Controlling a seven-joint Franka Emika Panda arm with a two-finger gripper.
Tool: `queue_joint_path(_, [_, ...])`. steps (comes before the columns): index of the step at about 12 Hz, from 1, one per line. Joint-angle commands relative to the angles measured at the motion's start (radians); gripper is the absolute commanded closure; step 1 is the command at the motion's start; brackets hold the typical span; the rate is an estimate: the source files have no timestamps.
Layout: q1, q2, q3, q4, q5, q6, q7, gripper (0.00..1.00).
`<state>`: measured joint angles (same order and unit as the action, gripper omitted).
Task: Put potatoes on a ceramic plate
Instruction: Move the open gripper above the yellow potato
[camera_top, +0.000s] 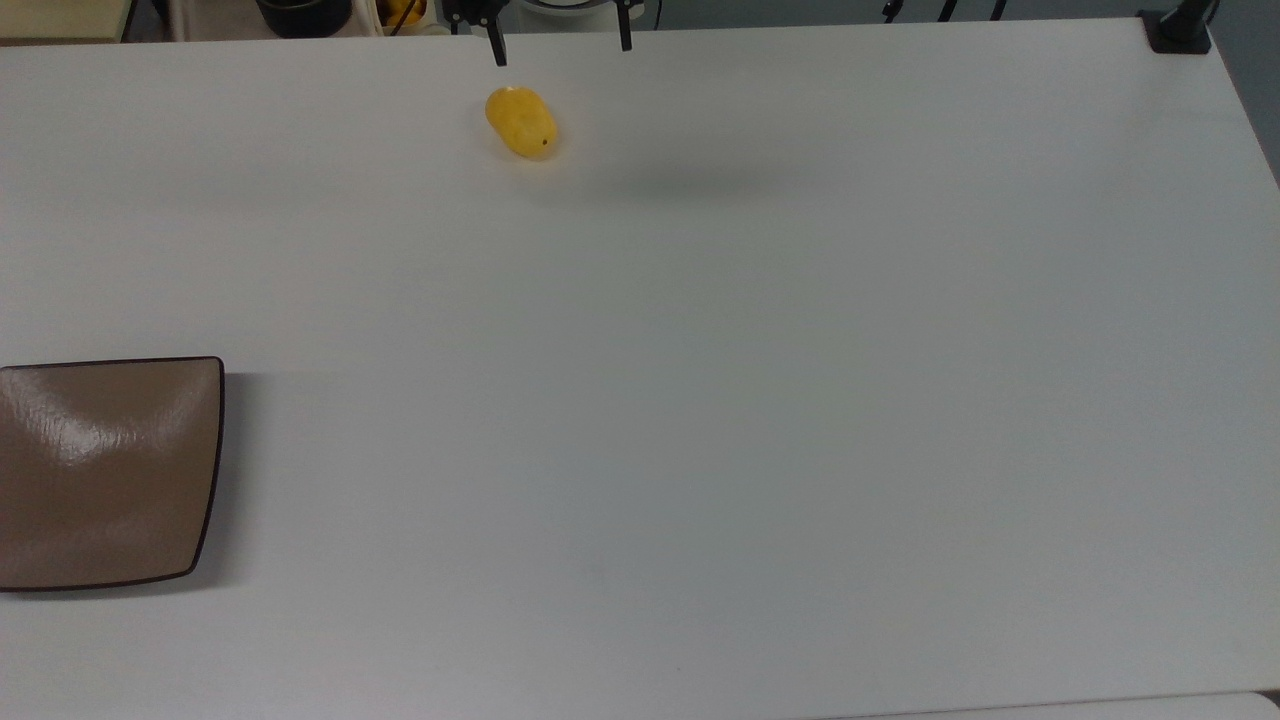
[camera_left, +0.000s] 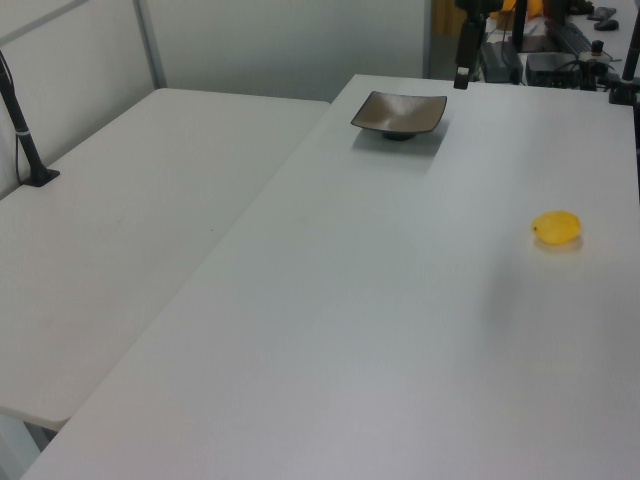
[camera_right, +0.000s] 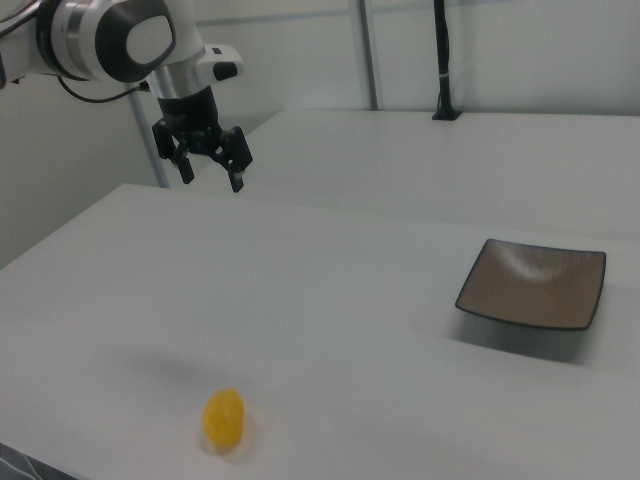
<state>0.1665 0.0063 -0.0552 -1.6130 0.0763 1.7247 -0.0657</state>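
A small yellow potato (camera_top: 521, 122) lies on the white table near the top view's upper edge. It also shows at the left view's right (camera_left: 556, 227) and low in the right view (camera_right: 224, 417). The glossy brown square ceramic plate (camera_top: 100, 470) sits empty at the top view's left edge, far from the potato, and appears in the other views too (camera_left: 399, 112) (camera_right: 533, 284). My gripper (camera_right: 212, 177) hangs open and empty well above the table, up and left of the potato in the right view. In the top view the gripper (camera_top: 560, 42) stands just beyond the potato.
A second white table (camera_left: 130, 220) adjoins this one. A black clamp post (camera_top: 1180, 30) stands at the top view's upper right corner, and another black post (camera_right: 443, 60) rises on the far table. A dark bowl (camera_top: 300, 15) sits behind the table's edge.
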Motion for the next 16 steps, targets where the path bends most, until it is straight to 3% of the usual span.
queue_joint_path(1, [0.008,-0.023,-0.020,-0.019,0.003,0.029,-0.003,0.00])
queue_joint_path(10, [0.008,-0.038,-0.020,-0.024,0.008,0.027,-0.008,0.00])
queue_joint_path(13, [0.008,-0.090,-0.020,-0.089,0.007,0.016,-0.161,0.00])
queue_joint_path(16, [0.007,-0.172,-0.025,-0.174,0.003,-0.006,-0.189,0.00])
